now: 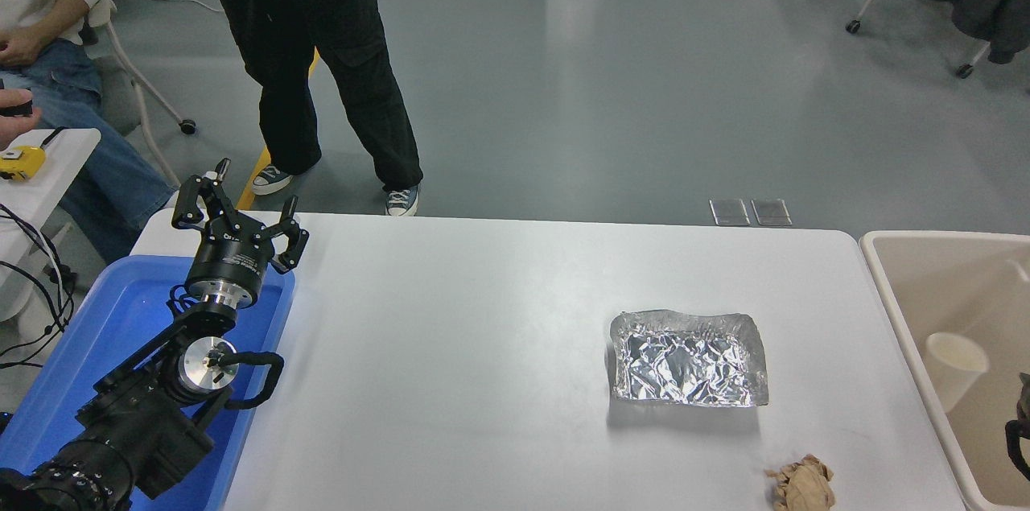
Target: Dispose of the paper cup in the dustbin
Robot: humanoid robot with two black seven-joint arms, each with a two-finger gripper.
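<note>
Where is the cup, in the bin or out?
In: the cup lies inside the bin, below its rim, off the table.

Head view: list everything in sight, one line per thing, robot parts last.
paper cup: one, white with cream inside, lying inside the dustbin at the right.
dustbin: one, beige, off the table's right end.
foil tray: one, crinkled silver, right of centre on the table.
paper ball: one, brown, crumpled, near the table's front edge, right side.
blue bin: one, bright blue, at the table's left end.
table: one, white.
people: two, at the far left; one standing in black trousers, one seated in jeans.
left gripper: black, open, parked over the blue bin.
right gripper: black, only a sliver at the right edge, over the dustbin.
</note>
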